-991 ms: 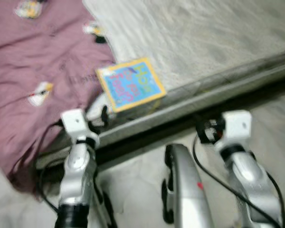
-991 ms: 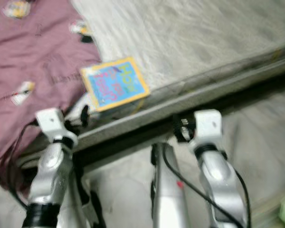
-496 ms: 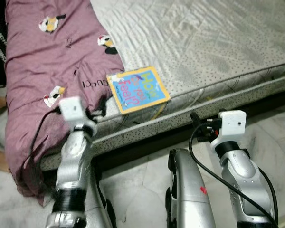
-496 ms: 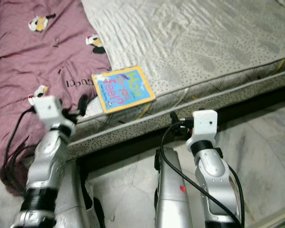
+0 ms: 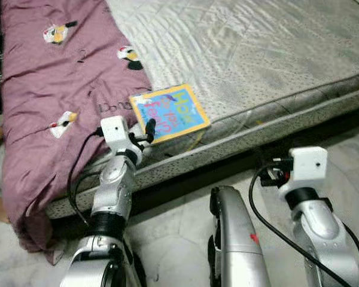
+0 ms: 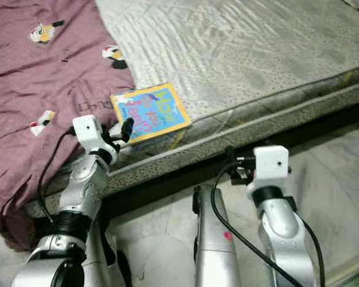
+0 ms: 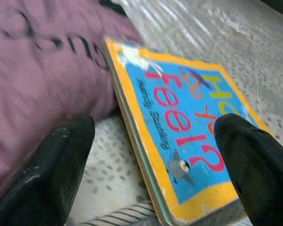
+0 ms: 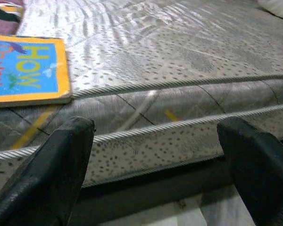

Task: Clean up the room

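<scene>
Left wrist view, glossy flat book (image 7: 179,127), quilted mattress (image 7: 254,61)

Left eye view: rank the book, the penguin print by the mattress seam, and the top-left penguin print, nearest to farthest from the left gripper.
1. The book: at the mattress edge, right at the left gripper, whose fingers are open.
2. The penguin print by the seam: farther up the purple blanket, near its border with the mattress.
3. The top-left penguin print: farthest, near the blanket's far end.
</scene>
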{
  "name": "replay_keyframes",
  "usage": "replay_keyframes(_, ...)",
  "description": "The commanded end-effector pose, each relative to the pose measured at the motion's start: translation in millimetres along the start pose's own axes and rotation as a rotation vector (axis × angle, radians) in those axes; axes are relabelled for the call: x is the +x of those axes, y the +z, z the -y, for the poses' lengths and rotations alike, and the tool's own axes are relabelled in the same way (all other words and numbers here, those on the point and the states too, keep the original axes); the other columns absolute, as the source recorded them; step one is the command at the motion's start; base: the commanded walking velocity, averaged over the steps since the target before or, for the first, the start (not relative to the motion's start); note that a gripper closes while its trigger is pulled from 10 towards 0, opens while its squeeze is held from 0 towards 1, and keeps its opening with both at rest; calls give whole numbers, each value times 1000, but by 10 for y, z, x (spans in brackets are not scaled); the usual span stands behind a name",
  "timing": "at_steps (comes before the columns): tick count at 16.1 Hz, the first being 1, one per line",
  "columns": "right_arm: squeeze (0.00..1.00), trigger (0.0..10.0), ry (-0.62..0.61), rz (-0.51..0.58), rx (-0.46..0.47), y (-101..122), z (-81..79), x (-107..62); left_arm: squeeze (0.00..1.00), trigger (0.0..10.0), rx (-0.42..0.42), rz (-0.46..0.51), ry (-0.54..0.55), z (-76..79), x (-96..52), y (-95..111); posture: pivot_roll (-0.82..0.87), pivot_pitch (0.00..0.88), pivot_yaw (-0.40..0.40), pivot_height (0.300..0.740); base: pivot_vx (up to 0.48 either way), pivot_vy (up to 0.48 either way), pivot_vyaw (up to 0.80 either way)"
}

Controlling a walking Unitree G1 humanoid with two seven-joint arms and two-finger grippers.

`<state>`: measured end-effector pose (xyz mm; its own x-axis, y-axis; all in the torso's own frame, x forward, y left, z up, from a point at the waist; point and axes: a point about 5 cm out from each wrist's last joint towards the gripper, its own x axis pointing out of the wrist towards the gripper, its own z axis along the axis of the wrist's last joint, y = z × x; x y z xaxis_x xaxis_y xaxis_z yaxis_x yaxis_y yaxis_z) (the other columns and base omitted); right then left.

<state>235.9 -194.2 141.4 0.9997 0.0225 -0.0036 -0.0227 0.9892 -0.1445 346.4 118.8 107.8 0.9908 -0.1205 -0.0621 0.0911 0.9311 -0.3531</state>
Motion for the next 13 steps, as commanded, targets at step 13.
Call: replay_keyframes(13, 0, 10000, -13, -92, -73, 100, 192, -377, 0, 10000, -202, -69, 88, -197, 94, -196, -320, 282, -36, 493, 0, 0, 0)
